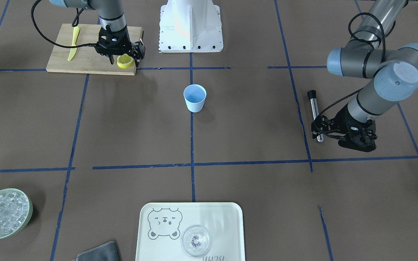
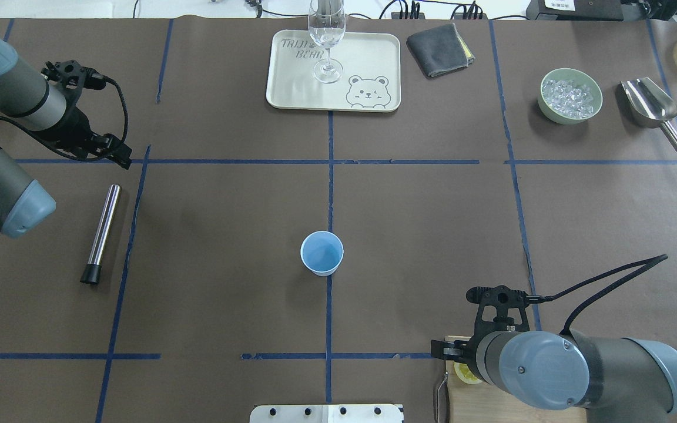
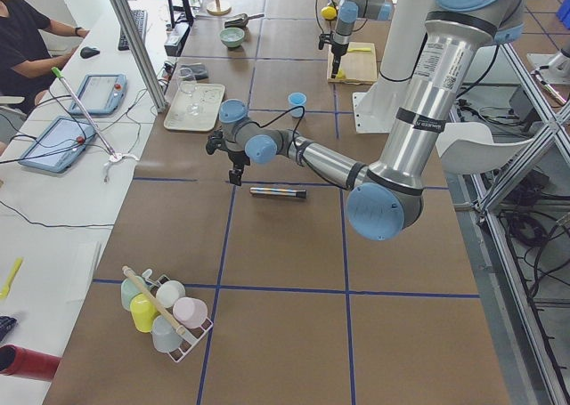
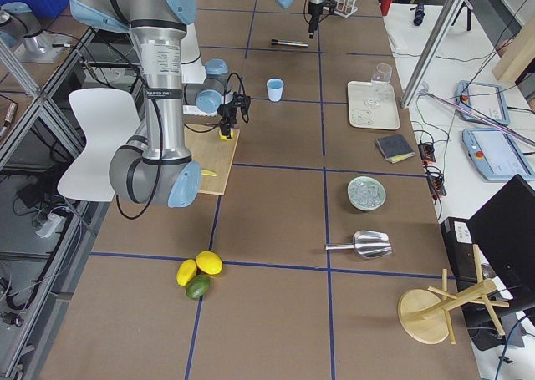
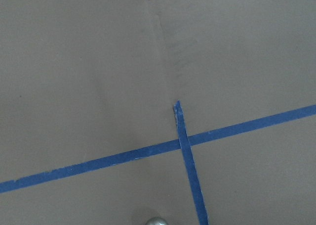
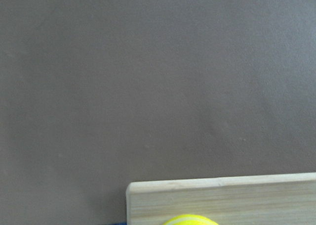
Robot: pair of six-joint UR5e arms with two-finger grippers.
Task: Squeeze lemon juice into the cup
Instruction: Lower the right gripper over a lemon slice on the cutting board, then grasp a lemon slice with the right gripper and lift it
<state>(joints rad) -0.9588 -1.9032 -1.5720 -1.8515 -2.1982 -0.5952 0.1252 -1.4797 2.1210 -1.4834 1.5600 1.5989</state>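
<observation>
Right tool [image 1: 123,58] is held low over a wooden cutting board [image 1: 85,50], with its jaws standing on either side of the lemon [image 1: 125,61]; the slice is not pinched. The left tool [image 2: 122,157] hangs just above the bench [image 1: 252,127] on the robot's left side, near the upper end of a metal tube [image 1: 314,114] that lies flat there. Whether that tool is parted or closed cannot be told.

The bench is covered in brown paper and divided by blue tape lines. A pale tray [image 1: 230,217] printed with a bear is set at the middle of the operators' edge, and a clear glass [image 1: 196,240] stands upright on it. The cutting board lies at the robot's edge, on the robot's right.

A pale-green bowl [image 2: 569,120] filled with ice is placed toward the operators' edge on the robot's right, with a metal scoop [image 2: 650,106] beside it and a folded grey cloth [image 2: 439,50] between it and the tray.

The cup [image 1: 195,98] stands upright near the middle of the bench, on a tape line, well apart from both tools. A yellow knife [image 1: 73,43] lies on the board, apart from the lemon, which is seen at the board's corner nearest the cup.
</observation>
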